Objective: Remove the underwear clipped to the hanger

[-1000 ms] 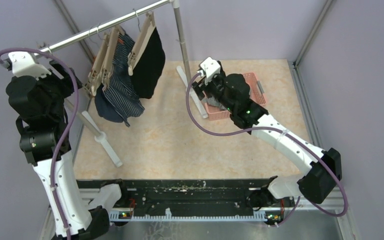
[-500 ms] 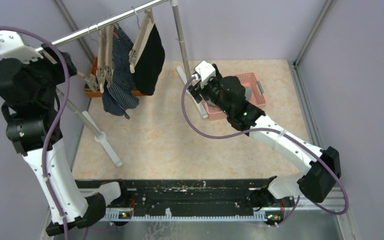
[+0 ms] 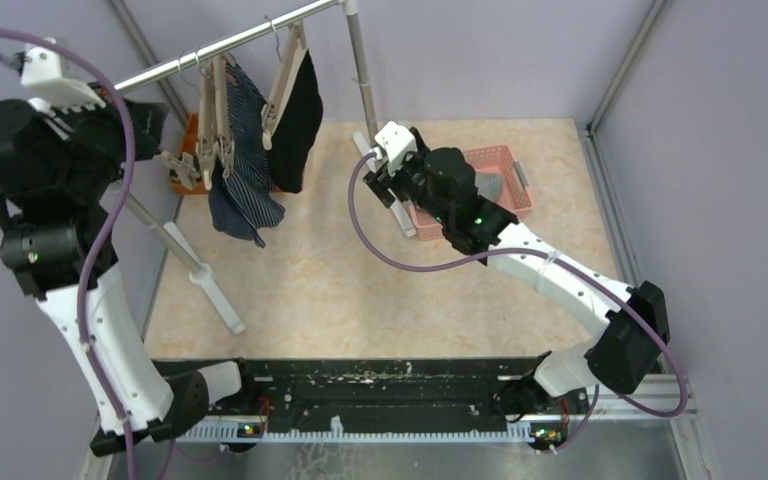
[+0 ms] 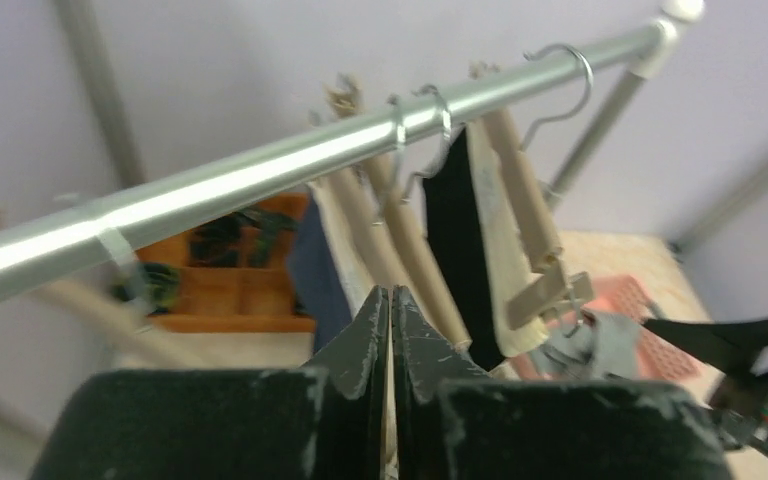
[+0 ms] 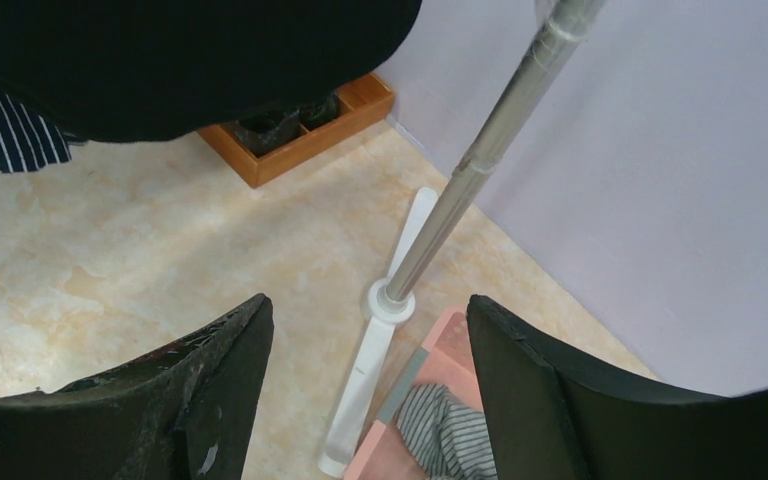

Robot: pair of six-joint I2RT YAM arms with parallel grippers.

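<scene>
Wooden clip hangers [image 3: 212,110] hang on the steel rail [image 3: 230,45]. Navy-striped underwear [image 3: 243,175] is clipped to the left ones and black underwear [image 3: 302,115] with a beige waistband [image 4: 495,235] to the right one. My left gripper [image 4: 390,295] is shut just below the rail, its tips in front of the hanger bars [image 4: 415,255]; I see nothing clamped between them. My right gripper [image 5: 368,300] is open and empty, low beside the rack's post [image 5: 480,150], just right of the black underwear [image 5: 160,60].
A pink basket [image 3: 508,160] behind the right arm holds grey striped cloth [image 5: 450,430]. An orange wooden tray [image 5: 305,135] with dark rolled socks sits by the left wall. The rack's white feet [image 3: 215,290] lie on the floor. Purple walls enclose the area.
My left gripper has closed from open and the arm has risen toward the rail. The hangers have swung right. My right arm has moved left toward the black underwear, still open.
</scene>
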